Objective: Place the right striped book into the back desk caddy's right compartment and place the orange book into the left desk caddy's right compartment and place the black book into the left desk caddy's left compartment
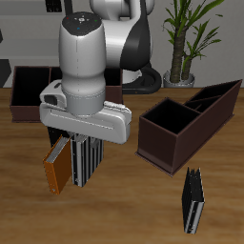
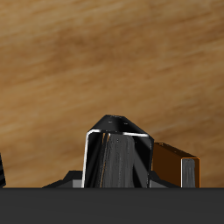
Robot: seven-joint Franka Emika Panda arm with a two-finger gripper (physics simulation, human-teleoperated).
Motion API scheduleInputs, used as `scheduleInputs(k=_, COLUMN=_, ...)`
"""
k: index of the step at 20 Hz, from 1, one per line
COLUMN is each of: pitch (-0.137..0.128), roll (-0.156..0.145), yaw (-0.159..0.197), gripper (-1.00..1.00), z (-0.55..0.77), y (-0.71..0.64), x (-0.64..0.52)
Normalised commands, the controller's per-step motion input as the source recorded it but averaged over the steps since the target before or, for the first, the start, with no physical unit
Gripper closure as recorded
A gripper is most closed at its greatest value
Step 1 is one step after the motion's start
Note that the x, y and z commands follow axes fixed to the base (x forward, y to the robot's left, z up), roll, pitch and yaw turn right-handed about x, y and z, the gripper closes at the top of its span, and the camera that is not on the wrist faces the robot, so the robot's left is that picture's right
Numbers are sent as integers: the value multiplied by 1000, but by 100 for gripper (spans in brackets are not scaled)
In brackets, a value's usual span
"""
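Note:
My gripper reaches down over the right striped book, which stands upright with the orange book close beside it. In the wrist view the striped book fills the space at my gripper. Dark fingers press against both its sides, and the orange book sits just outside them. I cannot tell whether the striped book is off the table. The black book stands alone near the front edge. The left desk caddy lies behind it, and the back desk caddy is farther back.
A potted plant stands at the back beside the robot base. The left desk caddy's dark walls rise beside the path from the books.

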Motion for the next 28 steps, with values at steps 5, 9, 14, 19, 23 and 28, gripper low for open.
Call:
scheduleInputs(k=5, pitch=-126, roll=14, yaw=47, gripper=100, z=869, y=-337, x=-823)
scheduleInputs(k=9, pitch=-99, roll=-54, yaw=113, gripper=100, z=536, y=-259, x=-740)
scheduleInputs(k=14, pitch=-46, roll=-50, yaw=8, gripper=100, z=268, y=-249, x=-773)
scheduleInputs(k=19, pitch=-42, roll=-53, yaw=21, gripper=100, z=185, y=-456, x=-608)
scheduleInputs(k=23, pitch=-58, roll=37, yaw=69, gripper=100, z=143, y=-291, x=-739)
scheduleInputs(k=28, pitch=-85, roll=-1, yaw=28, gripper=100, z=185, y=-113, x=-792)
